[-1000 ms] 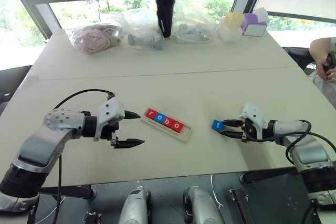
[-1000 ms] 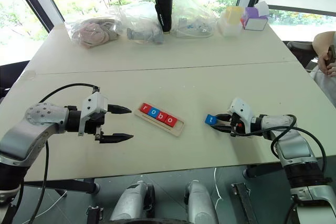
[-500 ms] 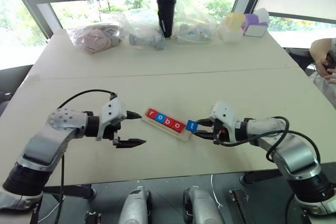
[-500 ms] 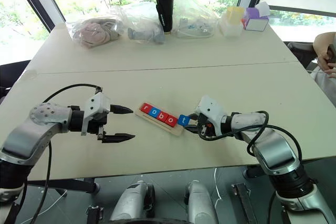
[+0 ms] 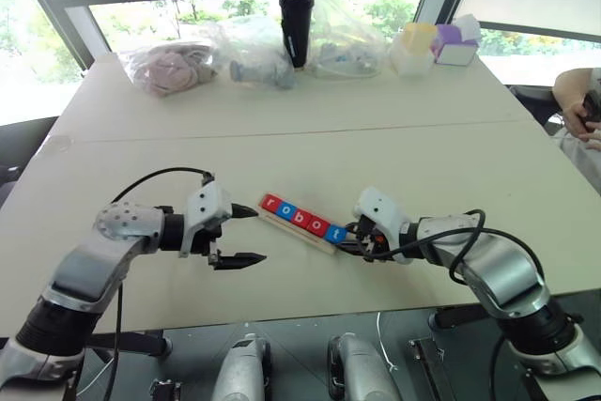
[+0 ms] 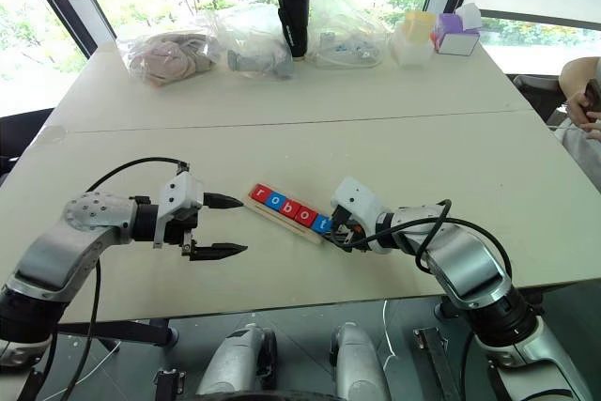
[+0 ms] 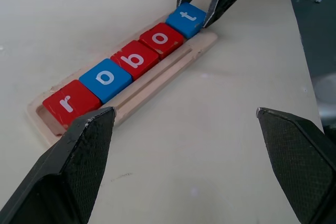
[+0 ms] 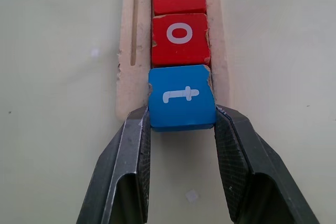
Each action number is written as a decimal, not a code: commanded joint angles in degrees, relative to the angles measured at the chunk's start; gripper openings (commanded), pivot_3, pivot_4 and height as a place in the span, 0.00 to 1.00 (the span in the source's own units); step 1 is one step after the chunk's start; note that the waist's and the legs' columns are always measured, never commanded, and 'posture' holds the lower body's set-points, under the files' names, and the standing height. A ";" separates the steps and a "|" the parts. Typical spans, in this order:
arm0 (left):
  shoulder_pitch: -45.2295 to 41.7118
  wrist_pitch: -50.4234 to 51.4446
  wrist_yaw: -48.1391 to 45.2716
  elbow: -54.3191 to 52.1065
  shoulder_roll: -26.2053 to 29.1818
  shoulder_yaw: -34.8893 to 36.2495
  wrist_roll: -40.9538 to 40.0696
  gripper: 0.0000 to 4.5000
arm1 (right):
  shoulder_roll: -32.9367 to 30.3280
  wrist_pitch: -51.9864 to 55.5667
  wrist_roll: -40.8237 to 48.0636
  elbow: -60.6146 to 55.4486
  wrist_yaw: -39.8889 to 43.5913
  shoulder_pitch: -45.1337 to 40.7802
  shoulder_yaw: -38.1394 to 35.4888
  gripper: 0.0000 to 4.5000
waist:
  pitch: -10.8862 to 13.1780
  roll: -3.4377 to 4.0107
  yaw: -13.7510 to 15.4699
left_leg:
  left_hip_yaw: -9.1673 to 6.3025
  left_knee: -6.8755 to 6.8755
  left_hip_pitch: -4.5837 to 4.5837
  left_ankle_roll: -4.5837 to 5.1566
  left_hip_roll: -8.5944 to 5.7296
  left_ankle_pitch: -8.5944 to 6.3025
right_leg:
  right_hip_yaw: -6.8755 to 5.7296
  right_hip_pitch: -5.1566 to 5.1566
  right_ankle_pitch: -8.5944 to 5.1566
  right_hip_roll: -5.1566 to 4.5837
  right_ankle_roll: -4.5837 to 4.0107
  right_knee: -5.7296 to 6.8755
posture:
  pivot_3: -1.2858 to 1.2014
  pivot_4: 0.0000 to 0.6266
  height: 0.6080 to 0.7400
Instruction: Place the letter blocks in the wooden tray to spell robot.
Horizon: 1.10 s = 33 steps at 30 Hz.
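Since one second ago, the right gripper (image 8: 181,129) has travelled leftward across the pale tabletop (image 5: 310,143), carrying the blue square letter block marked "t" (image 8: 181,97) from open table to the right end of the long pale wooden tray (image 7: 173,64). Its two black fingers (image 8: 131,150) are closed on the sides of that block, which now touches the neighbouring red "o" block (image 8: 180,39) at the tray's last position; whether it sits fully in the recess cannot be told.

Four more square tiles fill the tray: red "r" (image 7: 68,103), blue "o" (image 7: 105,78), red "b" (image 7: 134,59), then the red "o". Read together, the row spells "robot".

The left gripper (image 5: 246,235) hovers near the tray's left end, fingers spread wide and holding nothing.

At the table's far edge stand a black tumbler (image 5: 295,11) and clear plastic bags (image 5: 254,49).
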 commanded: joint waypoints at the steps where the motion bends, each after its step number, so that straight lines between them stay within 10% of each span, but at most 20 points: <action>1: 0.12 -0.60 0.35 -1.27 -0.16 0.26 0.02 1.00 | 0.02 0.38 0.57 -1.66 -0.18 -1.48 0.18 0.25 | 0.00 0.00 -0.05 | 0.00 0.00 0.00 0.00 0.00 0.00 | 0.00 0.00 0.00 0.00 0.00 0.00 | 0.52 0.24 1.00; 24: 0.29 -0.62 2.02 -0.96 -0.81 0.41 0.21 1.00 | 1.75 -0.11 0.57 0.66 -1.34 -4.44 2.16 0.25 | 0.00 0.00 -0.08 | 0.01 0.00 0.00 0.00 0.00 0.00 | 0.00 0.00 0.00 0.01 0.00 0.00 | 0.52 0.24 1.00; 30: 0.11 -0.74 2.17 -0.76 -0.84 0.30 0.32 1.00 | 2.03 -0.53 1.19 0.08 -1.15 -4.52 1.44 0.94 | 0.00 0.00 -0.09 | 0.01 0.00 0.00 0.00 0.00 0.00 | 0.00 0.00 0.00 0.01 0.00 0.00 | 0.52 0.24 1.00; 33: -0.01 -0.79 2.27 -0.63 -0.85 0.24 0.42 1.00 | 2.46 -0.64 1.77 0.14 -1.50 -4.95 0.11 0.98 | 0.00 0.00 -0.10 | 0.01 0.00 0.00 0.00 0.00 0.00 | 0.00 0.00 0.00 0.01 0.00 0.00 | 0.52 0.24 1.00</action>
